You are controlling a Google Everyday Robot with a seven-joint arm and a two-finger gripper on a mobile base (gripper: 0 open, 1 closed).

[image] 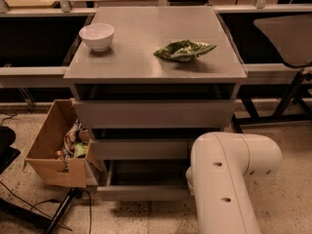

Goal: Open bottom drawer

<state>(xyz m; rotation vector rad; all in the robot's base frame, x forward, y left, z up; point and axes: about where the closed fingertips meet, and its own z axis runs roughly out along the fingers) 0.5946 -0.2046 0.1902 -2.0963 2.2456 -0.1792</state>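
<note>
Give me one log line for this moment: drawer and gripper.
bottom drawer: pulled out, tray showing | gripper: not in view | arm: lower right, by drawer front

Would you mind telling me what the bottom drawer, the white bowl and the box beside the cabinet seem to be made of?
The bottom drawer is probably laminated board or painted metal: flat, matte grey. The bowl looks like glazed ceramic: smooth white with a soft sheen. The box is brown cardboard with folded flaps. The gripper is not in view; only the white arm shows.

You're seeing a grey bottom drawer, white bowl, mottled green bag, brown box; cream arm hiding the gripper.
</note>
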